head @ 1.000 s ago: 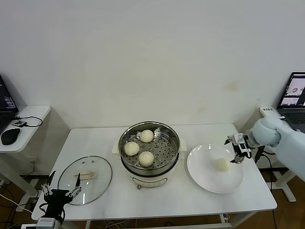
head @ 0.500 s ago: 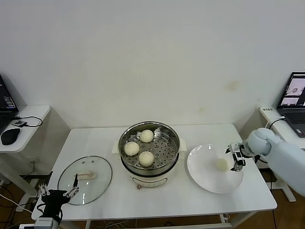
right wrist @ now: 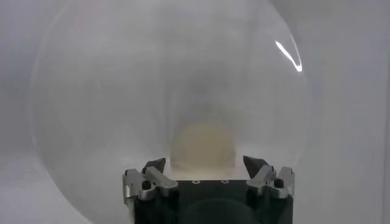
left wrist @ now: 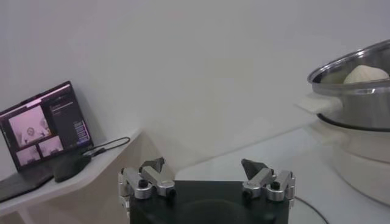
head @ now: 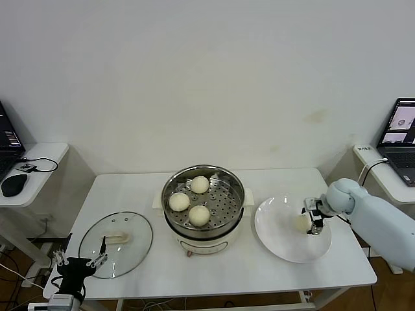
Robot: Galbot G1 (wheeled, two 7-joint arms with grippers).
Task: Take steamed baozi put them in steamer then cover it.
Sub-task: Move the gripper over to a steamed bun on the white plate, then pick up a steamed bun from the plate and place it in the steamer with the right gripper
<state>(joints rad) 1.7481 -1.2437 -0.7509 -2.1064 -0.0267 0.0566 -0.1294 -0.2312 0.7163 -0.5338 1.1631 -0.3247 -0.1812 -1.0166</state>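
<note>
Straddling the last baozi (head: pixel 303 222) on the plate (head: pixel 285 246), right claw (head: pixel 311 220) gapes, gripping nothing

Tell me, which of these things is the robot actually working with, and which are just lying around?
Part of the job:
- three baozi in the steamer
- last baozi on the white plate
- glass cover lying on the table
- right gripper around the last baozi
- left gripper, waiting near the cover

Just lying about:
- laptop on the side desk
- computer mouse
</note>
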